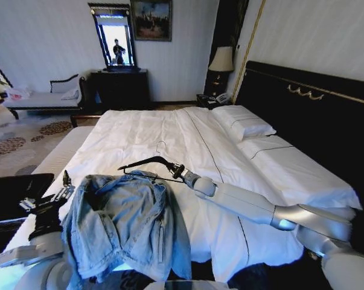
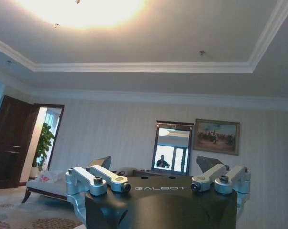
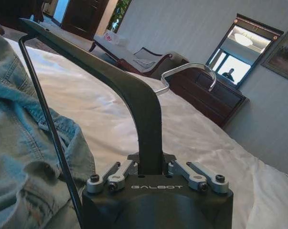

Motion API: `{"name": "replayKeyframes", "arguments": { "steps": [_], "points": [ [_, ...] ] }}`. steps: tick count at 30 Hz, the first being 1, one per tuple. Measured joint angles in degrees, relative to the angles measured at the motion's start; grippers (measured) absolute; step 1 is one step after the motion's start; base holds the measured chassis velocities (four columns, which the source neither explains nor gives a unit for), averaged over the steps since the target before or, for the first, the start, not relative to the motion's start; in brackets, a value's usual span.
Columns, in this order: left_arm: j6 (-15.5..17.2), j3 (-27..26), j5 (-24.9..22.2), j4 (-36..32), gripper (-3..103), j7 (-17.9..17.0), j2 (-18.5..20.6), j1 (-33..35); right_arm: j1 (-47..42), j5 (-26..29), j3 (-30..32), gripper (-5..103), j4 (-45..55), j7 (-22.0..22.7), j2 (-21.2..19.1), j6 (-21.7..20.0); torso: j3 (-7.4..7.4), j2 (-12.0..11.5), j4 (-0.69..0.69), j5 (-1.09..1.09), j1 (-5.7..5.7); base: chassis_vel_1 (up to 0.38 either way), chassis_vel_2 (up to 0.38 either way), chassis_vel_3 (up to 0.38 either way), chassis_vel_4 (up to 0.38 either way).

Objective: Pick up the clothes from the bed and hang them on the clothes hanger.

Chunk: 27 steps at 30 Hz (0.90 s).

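The clothes, a light-blue denim jacket (image 1: pixel 127 223), lie crumpled on the near left part of the bed (image 1: pixel 169 130), and its denim (image 3: pixel 24 143) also fills one side of the right wrist view. My right gripper (image 1: pixel 179 172) (image 3: pixel 151 167) reaches in from the right and is shut on one arm of the black clothes hanger (image 1: pixel 146 163) (image 3: pixel 110 76). The hanger is held just over the jacket's collar edge, its silvery hook (image 1: pixel 162 145) (image 3: pixel 189 71) pointing toward the far side of the bed. My left gripper (image 1: pixel 55 196) (image 2: pixel 153 164) waits beside the jacket's left edge, pointing up, open and empty.
White pillows (image 1: pixel 245 122) and a tall black headboard (image 1: pixel 308 115) bound the bed on the right. An open black suitcase lies at the left. A pale chaise (image 1: pixel 43 99), a dark dresser with mirror (image 1: pixel 118 87) and a lamp (image 1: pixel 221 60) line the far wall.
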Motion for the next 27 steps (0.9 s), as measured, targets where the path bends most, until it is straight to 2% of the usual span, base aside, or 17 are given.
{"name": "replayKeyframes", "arguments": {
  "steps": [8,16,21,25,27],
  "points": [
    [0.0,0.2,0.1,0.1,100,0.0,-0.1,0.0,0.0,0.0,0.0,22,0.0,0.0,-0.1,0.0,-0.02,0.0,0.01,0.01,-0.06,0.096,0.148,-0.09,-0.173],
    [-0.1,0.2,0.1,0.4,100,0.0,0.0,-0.1,-0.2,0.0,0.0,22,-0.5,0.1,-0.2,0.3,-0.02,0.0,0.02,-0.01,-0.04,0.185,0.305,-0.19,-0.287],
    [-0.2,0.2,0.0,0.7,100,0.0,0.0,-0.1,-0.3,0.3,0.0,22,-1.1,1.5,0.0,0.6,-0.02,0.0,0.07,-0.06,-0.01,0.165,0.221,-0.127,-0.221],
    [-0.3,0.3,0.0,0.8,100,0.0,-0.1,-0.2,-0.1,0.1,0.0,22,-1.3,1.7,-0.2,-0.6,-0.02,0.0,0.05,-0.02,-0.04,0.029,0.023,-0.007,-0.022],
    [-0.3,0.2,0.0,0.8,100,0.0,-0.1,-0.2,0.3,-0.4,0.2,22,-0.5,0.0,-1.2,-3.5,-0.02,0.0,-0.01,0.05,-0.07,0.0,0.0,0.0,0.0]
  ]
}}
